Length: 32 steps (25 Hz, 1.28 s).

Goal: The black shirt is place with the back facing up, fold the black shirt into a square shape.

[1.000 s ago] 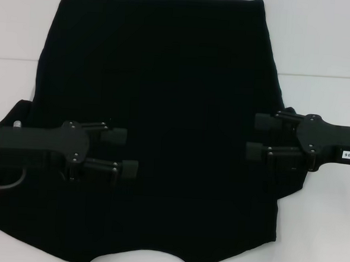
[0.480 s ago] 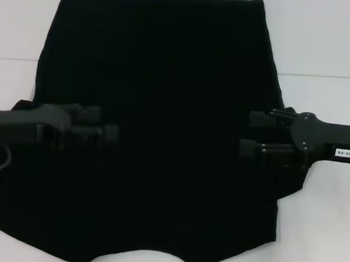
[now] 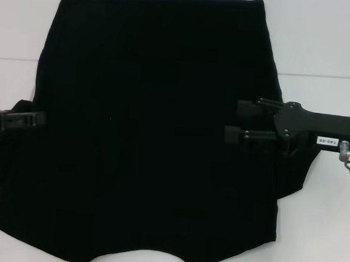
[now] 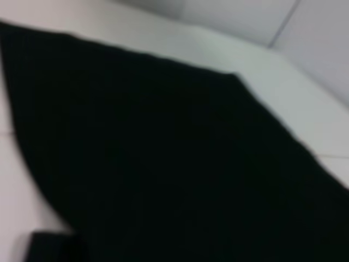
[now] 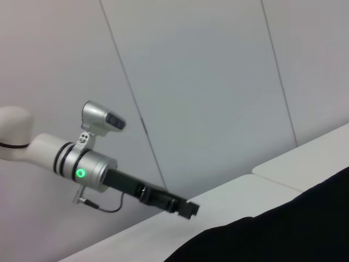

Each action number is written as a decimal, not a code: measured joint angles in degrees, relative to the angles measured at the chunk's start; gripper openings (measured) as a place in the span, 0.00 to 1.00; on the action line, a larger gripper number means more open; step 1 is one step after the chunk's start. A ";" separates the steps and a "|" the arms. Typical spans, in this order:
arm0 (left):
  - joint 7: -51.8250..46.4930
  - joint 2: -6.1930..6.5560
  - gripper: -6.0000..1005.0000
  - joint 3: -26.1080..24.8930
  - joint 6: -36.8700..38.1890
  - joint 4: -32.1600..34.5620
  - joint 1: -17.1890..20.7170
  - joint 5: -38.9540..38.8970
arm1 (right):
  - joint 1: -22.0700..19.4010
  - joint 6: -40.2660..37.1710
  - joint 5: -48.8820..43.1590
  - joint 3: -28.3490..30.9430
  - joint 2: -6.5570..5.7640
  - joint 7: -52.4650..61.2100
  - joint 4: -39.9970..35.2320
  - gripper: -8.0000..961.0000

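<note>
black shirt (image 3: 154,130) spread flat mid-tabletop (image 3: 329,45), plain side up, unfolded | right gripper (image 3: 235,120) fingers parted, empty, over shirt's right edge, likely lining up a sleeve-side grab | left gripper (image 3: 36,120) at shirt's left edge, state can't tell

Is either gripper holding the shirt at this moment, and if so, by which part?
Nothing is held. The right gripper is open above the black shirt; the left gripper sits at its left edge, grasp unclear.

Shirt (image 3: 157,136) flat on table (image 3: 322,51), a hand (image 3: 234,121) over each side edge.
</note>
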 joint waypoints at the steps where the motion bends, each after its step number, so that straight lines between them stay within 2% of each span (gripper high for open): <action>1: -0.97 0.12 0.93 -0.17 -0.18 0.59 0.03 1.17 | 0.27 0.34 0.00 0.00 0.14 0.00 0.02 0.98; 8: -5.42 0.34 0.93 -1.58 -2.82 1.97 0.62 6.02 | 1.67 1.54 0.00 -0.24 0.62 0.10 0.19 0.98; 17: -8.62 -0.23 0.93 -2.11 -4.67 1.48 2.02 9.92 | 2.06 1.82 0.05 0.07 0.52 0.05 -0.26 0.98; 32: -9.98 -0.77 0.93 -1.62 -8.34 -1.43 2.39 10.89 | 1.70 1.94 0.07 -0.18 0.39 0.14 -0.28 0.98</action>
